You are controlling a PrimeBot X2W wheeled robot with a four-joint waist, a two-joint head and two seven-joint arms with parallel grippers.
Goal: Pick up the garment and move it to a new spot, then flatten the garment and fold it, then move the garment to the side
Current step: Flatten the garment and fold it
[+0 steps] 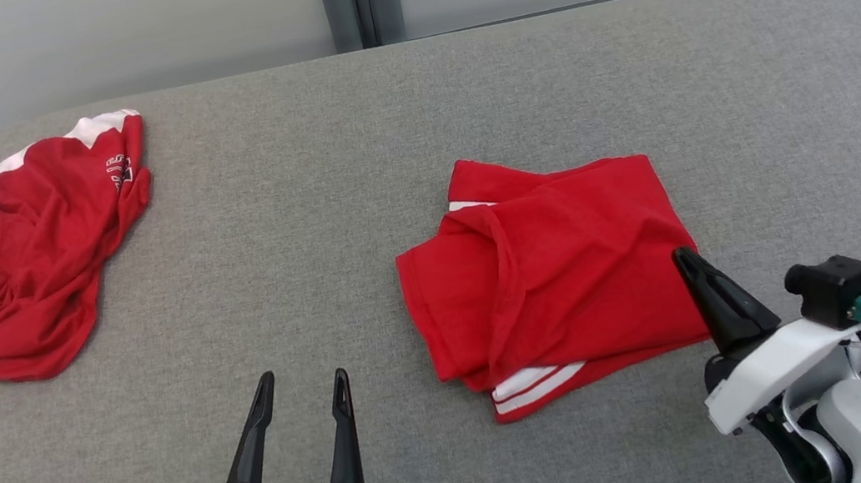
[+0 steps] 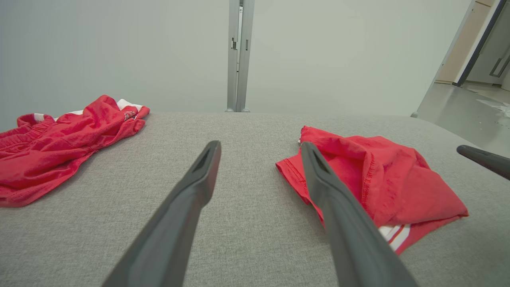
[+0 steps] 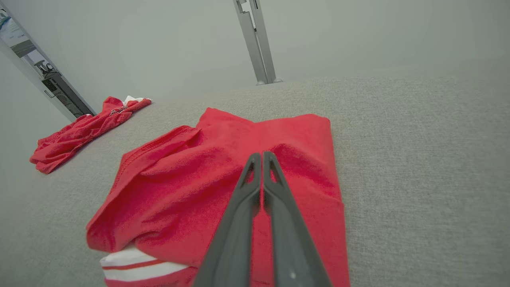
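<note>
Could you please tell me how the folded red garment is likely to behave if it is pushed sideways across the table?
The folded red garment looks thin and floppy, so it would probably bunch rather than slide as one piece. Its loose top layer may well peel open. The grey woven table cover likely adds drag.

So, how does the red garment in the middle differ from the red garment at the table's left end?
The middle garment is folded into a compact stack; the left garment lies crumpled. The right gripper reaches over the middle garment; the left garment lies far from it. Both are red with white stripes.
</note>
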